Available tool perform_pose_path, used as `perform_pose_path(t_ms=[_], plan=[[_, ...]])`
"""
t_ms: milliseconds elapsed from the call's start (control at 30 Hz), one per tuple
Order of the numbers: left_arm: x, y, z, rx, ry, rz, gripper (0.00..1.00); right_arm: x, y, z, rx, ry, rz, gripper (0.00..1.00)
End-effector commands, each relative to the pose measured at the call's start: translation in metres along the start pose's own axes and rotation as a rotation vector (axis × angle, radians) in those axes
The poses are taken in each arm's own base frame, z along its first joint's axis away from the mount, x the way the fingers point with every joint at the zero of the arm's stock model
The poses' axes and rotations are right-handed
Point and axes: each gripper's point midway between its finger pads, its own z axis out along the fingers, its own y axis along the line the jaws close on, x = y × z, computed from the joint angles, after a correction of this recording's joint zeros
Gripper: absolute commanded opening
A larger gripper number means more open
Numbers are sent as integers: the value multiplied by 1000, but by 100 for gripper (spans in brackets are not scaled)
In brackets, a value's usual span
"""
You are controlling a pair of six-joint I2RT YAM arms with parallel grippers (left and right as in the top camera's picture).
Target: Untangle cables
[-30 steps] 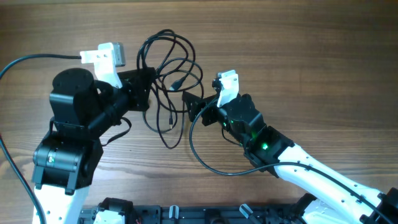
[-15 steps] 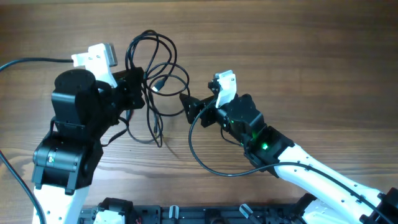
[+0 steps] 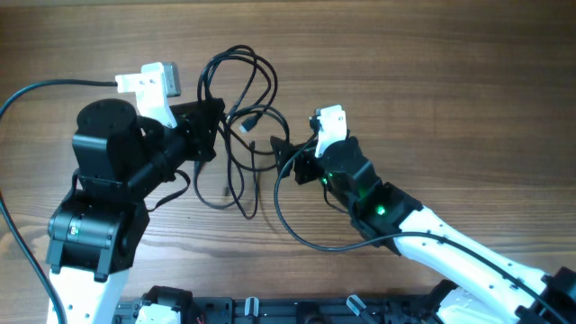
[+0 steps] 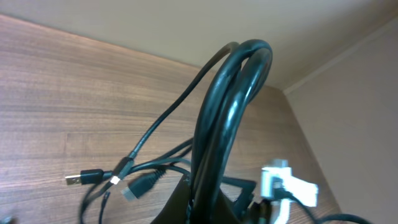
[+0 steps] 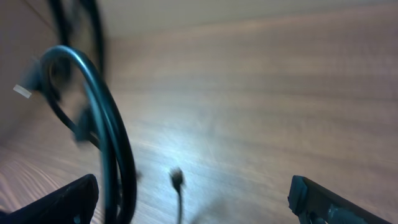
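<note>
Wood-grain counter (image 3: 432, 72) fills the overhead view, with both arms reaching in from its near edge. Nearest the robot, the slack ends of the cables (image 3: 236, 90) hang down above the wood between the two arms. A little farther out, the left gripper (image 3: 209, 126) is clamped on the bunched cables, which rise from it in a tight arch in its wrist view (a metallic plug tip (image 4: 74, 180) hangs above the wood beyond). Level with it, the right gripper (image 3: 281, 151) has its jaws wide apart and holds nothing. It points across at the tangle, just beside the nearest strand, and its blurred wrist view shows a dark strand curving down close to one finger. Farthest out, the loops are held up in the air. As I judge it, the strands run near-to-far, crosswise to the right gripper's reach, so that arm is best placed to pinch one and draw it rightward.
</note>
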Motion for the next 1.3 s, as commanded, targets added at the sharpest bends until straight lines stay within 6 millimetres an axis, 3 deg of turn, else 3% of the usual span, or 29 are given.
perform_pose_path(t_ms=[0, 133, 300, 700, 900, 1067, 1167, 1200, 1267], plan=[[-22, -20, -13, 67, -84, 38, 4, 28, -18, 9, 77, 86, 38, 100], [-36, -22, -15, 64, -145, 50, 4, 46, -20, 10, 76, 158, 50, 99], [-56, -2, -19, -52, -253, -40, 4, 54, -20, 9, 70, 195, 46, 99], [-60, 12, -22, -127, -287, -67, 4, 52, -19, 9, 68, 189, 46, 99], [-54, 45, -25, -303, -290, -94, 4, 39, -12, 10, 39, 138, 54, 99], [-46, 91, -29, -552, -290, -107, 4, 13, -6, 0, 24, 49, 50, 100], [-50, 123, -50, -771, -353, -97, 4, 1, -4, -8, 17, 14, -4, 100], [-57, 133, -65, -869, -409, -81, 4, -5, -5, -13, 25, -7, -12, 100], [-68, 138, -86, -972, -465, -16, 4, -11, -7, -16, 43, -28, -9, 100]])
